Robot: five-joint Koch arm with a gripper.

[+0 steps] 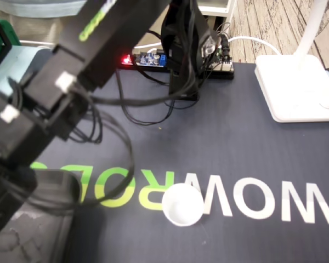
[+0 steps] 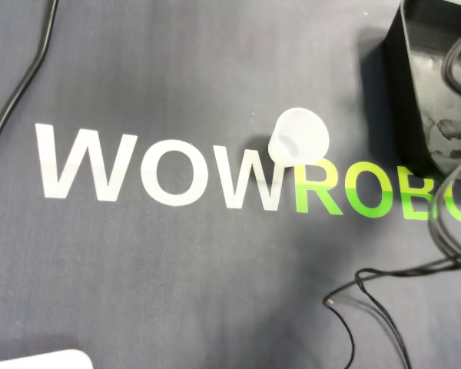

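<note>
A small white cup stands upright on the dark mat, on the "WOWROBO" lettering, between the white W and the green R; the overhead view shows the cup from above, and I cannot make out anything inside it. The black arm reaches from its base at the back to the near left of the fixed view. A black tray sits to the right of the cup in the overhead view, apart from it. No fingers can be told apart in either view, so the gripper's state is unclear.
A white lamp base sits at the back right of the mat. A controller board with a red light lies beside the arm's base. Loose black cables trail over the mat; more cables show overhead.
</note>
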